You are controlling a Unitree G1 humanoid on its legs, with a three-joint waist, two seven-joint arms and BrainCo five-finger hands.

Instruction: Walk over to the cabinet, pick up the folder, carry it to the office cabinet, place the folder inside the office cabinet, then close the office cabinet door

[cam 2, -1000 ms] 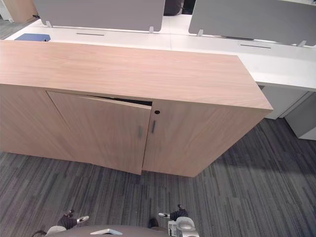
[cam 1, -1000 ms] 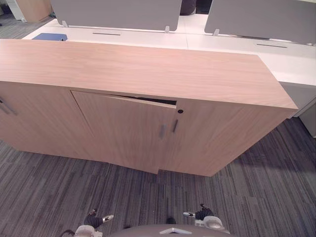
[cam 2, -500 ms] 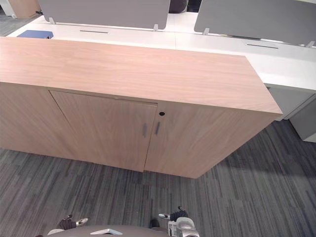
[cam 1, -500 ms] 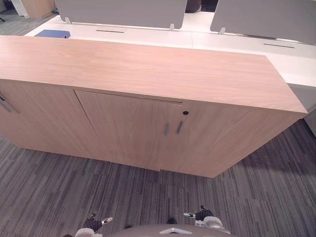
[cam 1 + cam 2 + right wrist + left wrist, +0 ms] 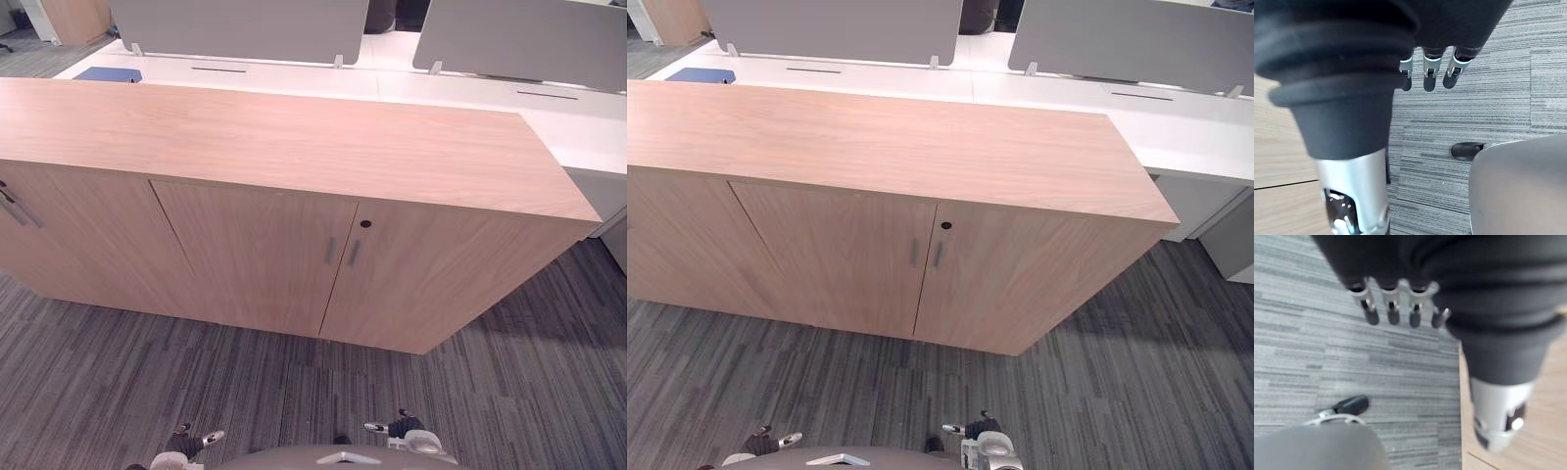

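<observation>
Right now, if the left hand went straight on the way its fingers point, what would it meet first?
The grey striped carpet, most likely: the left hand hangs with straight fingers aimed down at it. The wooden cabinet lies beside that line; depth is unclear.

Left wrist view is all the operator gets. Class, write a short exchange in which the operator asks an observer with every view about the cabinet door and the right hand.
Operator: Is the cabinet door shut?
Observer: Yes. The cabinet door sits flush with the door beside it.
Operator: Is the right hand holding anything?
Observer: No. The right hand hangs over the carpet with straight fingers, empty.
</observation>
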